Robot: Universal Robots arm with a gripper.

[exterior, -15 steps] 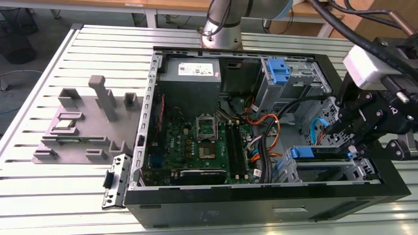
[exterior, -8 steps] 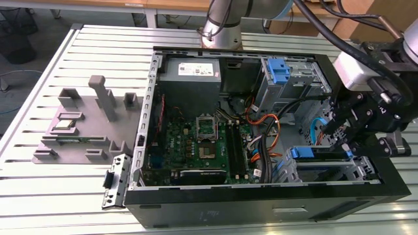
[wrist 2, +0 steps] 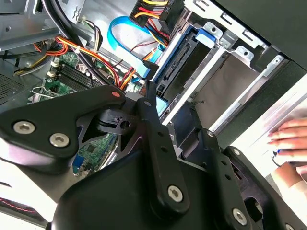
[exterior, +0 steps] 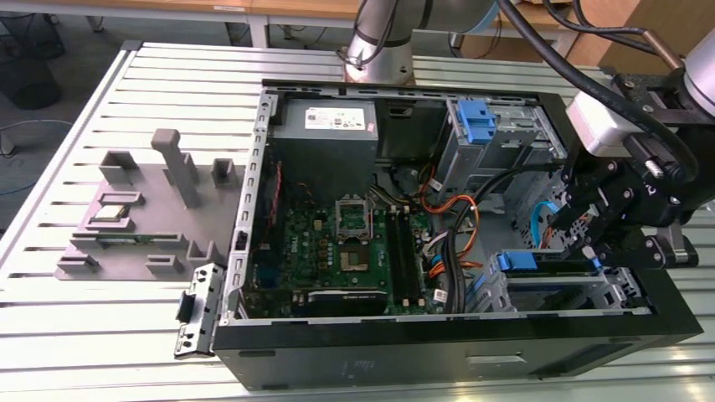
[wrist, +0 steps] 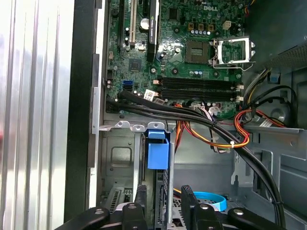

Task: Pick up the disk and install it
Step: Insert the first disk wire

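The disk [exterior: 543,262] stands on edge in the drive cage at the front corner of the open computer case [exterior: 447,352], on the exterior view's right. Its blue side rail [wrist: 158,154] and connector edge [wrist 2: 178,72] show in both wrist views. My gripper [exterior: 585,239] hangs directly over it. In the first wrist view the gripper [wrist: 164,207] is open, and its black fingers [wrist: 141,201] straddle the disk's edge with a small gap on each side. The second wrist view has one fingertip [wrist 2: 149,92] right at the disk's blue rail.
Black, orange and blue cables [wrist: 216,129] run close beside the cage. The motherboard [exterior: 347,243] and grey power-supply box [exterior: 326,121] fill the rest of the case. A grey fixture [exterior: 146,218] sits on the slatted table. A person's hand [wrist 2: 288,139] rests just outside the case.
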